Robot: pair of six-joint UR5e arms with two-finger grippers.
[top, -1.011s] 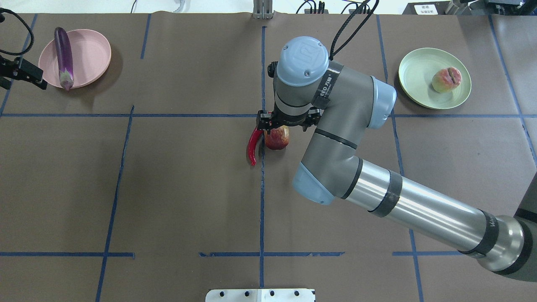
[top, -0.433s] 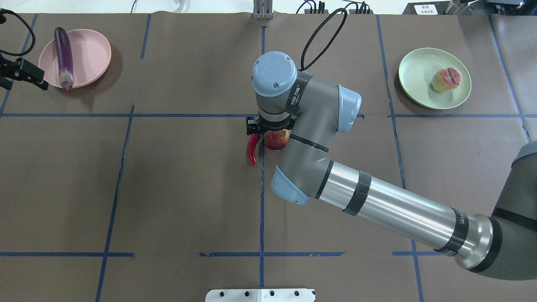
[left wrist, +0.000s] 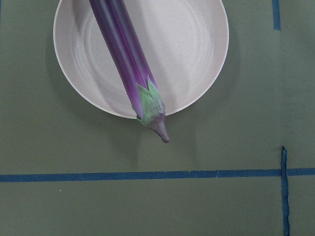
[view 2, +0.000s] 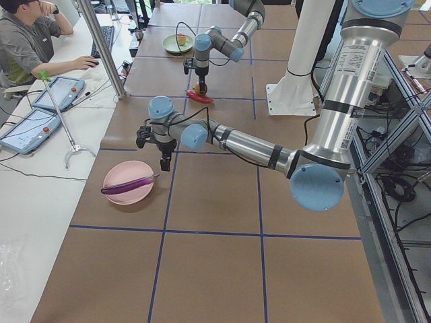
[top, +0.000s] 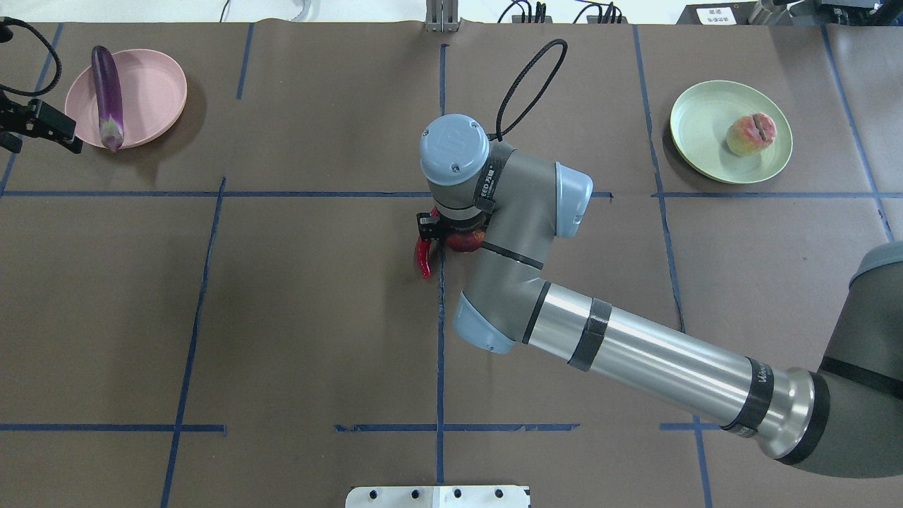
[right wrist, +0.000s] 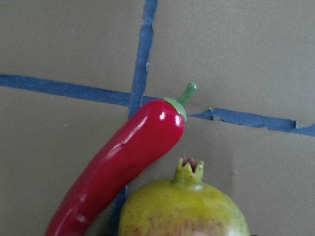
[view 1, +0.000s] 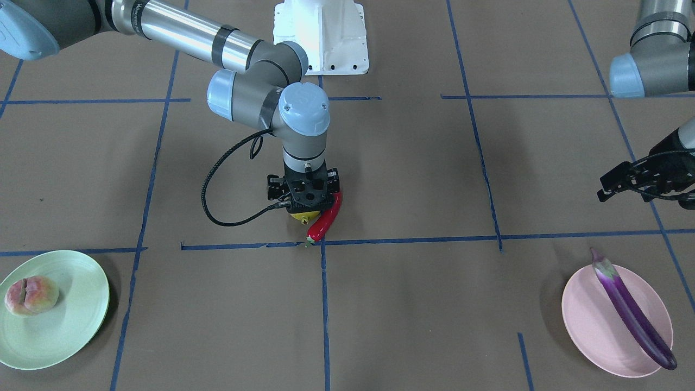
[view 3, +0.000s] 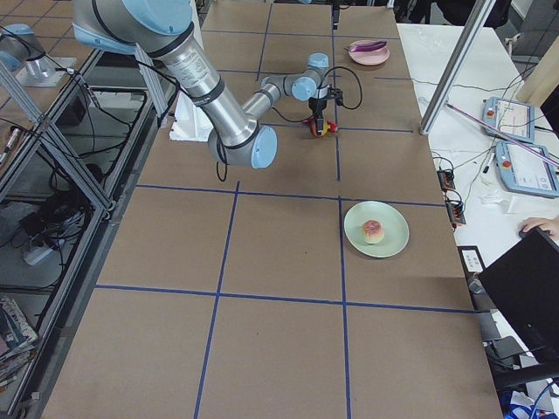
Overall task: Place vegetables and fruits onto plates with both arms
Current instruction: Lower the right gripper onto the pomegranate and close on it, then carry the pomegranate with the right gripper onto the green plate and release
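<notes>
The right arm (top: 635, 353) has dropped over the pomegranate (right wrist: 184, 211), which touches the chili (right wrist: 118, 172) on the worktop (top: 282, 317); whether its fingers grip cannot be told. The peach (top: 751, 134) sits on the green plate (top: 705, 152) and the eggplant (left wrist: 123, 54) on the pink plate (left wrist: 197, 49); the left fingers (top: 56, 132) are spread and empty

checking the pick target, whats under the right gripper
The pomegranate sits directly under the right gripper, mostly covered by it. The red chili pepper lies alongside on the table. The fingers are hidden, so whether they grip the fruit cannot be told.

pomegranate (top: 466, 243) mostly hidden under right hand (view 1: 304, 205), perhaps touching
</notes>
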